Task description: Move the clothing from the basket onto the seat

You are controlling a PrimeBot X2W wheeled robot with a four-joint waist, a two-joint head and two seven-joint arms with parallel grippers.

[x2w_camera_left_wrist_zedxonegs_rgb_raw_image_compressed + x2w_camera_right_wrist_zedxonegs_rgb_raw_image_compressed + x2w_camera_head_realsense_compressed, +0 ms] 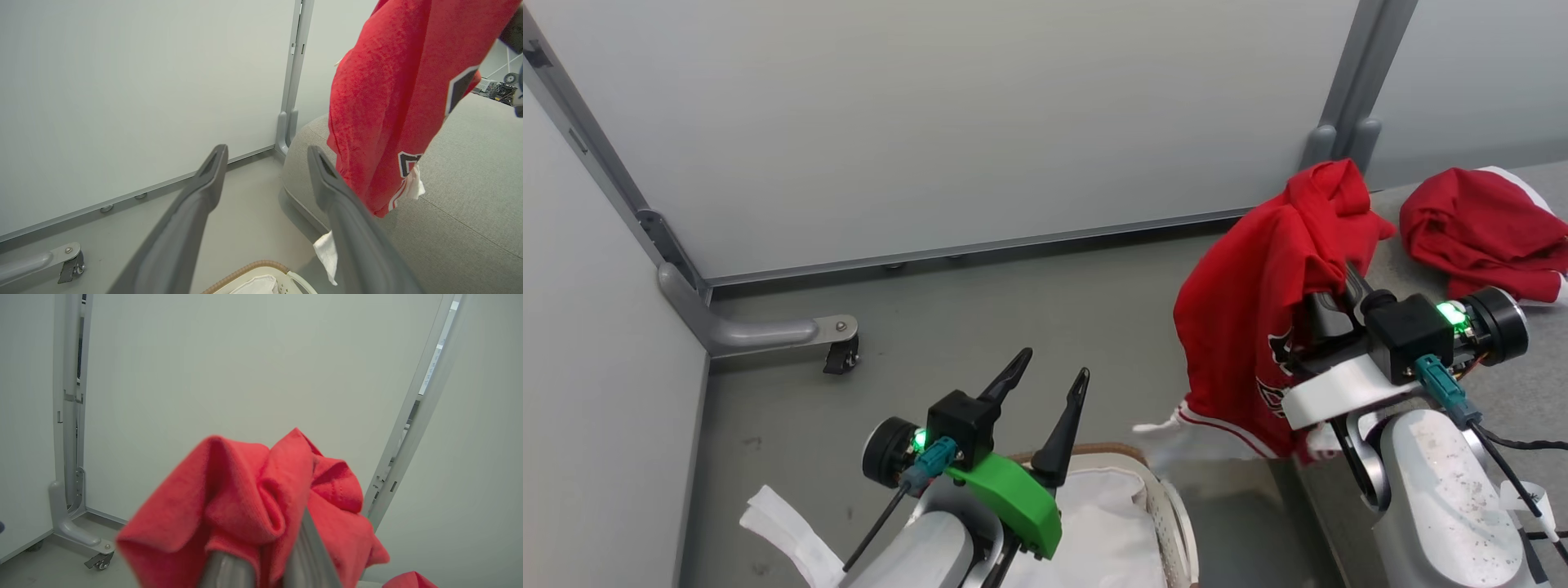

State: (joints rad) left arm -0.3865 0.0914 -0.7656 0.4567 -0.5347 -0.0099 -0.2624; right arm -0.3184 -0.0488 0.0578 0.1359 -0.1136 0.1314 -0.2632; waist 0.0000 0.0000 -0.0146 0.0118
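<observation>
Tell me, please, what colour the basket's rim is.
Brown; the rim shows best in the left wrist view.

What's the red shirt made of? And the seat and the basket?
The shirt looks like soft matte knit cloth; it folds and hangs limp. The seat is grey woven fabric with seams. The basket seems white plastic with small holes, its brown rim woven, maybe wicker.

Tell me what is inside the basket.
The basket holds a rumpled white cloth liner; no red clothing lies on the part in sight. The left forearm covers its left side, so what lies there cannot be told.
</observation>
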